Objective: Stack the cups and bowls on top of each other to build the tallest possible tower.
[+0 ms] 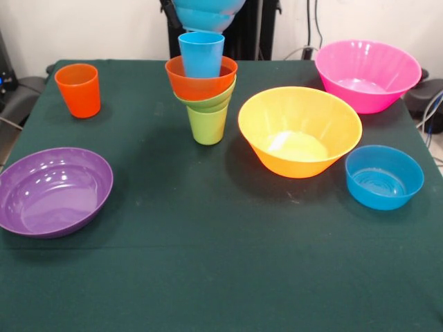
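Observation:
The tower stands at the table's far middle: a lime green cup [207, 126] as base, a small green bowl [210, 101] on it, an orange bowl [199, 83] on that, and a light blue cup [201, 54] upright in the orange bowl. A blue bowl [208, 12] hangs in the air right above the blue cup, cut by the top edge. Only a black piece of my gripper [168, 10] shows at that bowl's left rim, holding it. An orange cup [78, 90] stands at the far left.
A purple bowl [54, 191] sits at the near left. A yellow-orange bowl [300, 131] sits right of the tower, a pink bowl [367, 75] at the far right, and another blue bowl [384, 177] at the right. The black pedestal [242, 28] stands behind the tower.

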Robot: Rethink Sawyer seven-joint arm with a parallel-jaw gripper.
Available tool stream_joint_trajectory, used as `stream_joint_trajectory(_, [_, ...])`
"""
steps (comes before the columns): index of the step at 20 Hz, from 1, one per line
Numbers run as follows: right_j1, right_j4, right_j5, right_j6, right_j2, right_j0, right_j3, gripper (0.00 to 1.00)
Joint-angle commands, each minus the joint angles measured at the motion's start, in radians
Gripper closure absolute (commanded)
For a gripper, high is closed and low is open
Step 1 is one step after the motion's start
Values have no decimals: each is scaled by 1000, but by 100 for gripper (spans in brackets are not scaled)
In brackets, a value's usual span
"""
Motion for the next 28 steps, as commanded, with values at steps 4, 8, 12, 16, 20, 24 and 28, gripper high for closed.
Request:
stream_joint_trajectory(4, [25, -88, 57, 16, -49, 46, 49, 100])
stream_joint_trajectory(8, [30, -92, 62, 17, -55, 49, 46, 100])
stream_joint_trajectory(12, [33, -95, 75, 22, -62, 60, 36, 100])
stream_joint_trajectory(16, [34, -94, 74, 20, -60, 59, 36, 100])
stream_joint_trajectory(20, [36, -98, 71, 22, -59, 56, 42, 100])
stream_joint_trajectory(24, [39, -100, 68, 23, -56, 55, 42, 100])
stream_joint_trajectory(28, [42, -106, 65, 24, -57, 53, 45, 100])
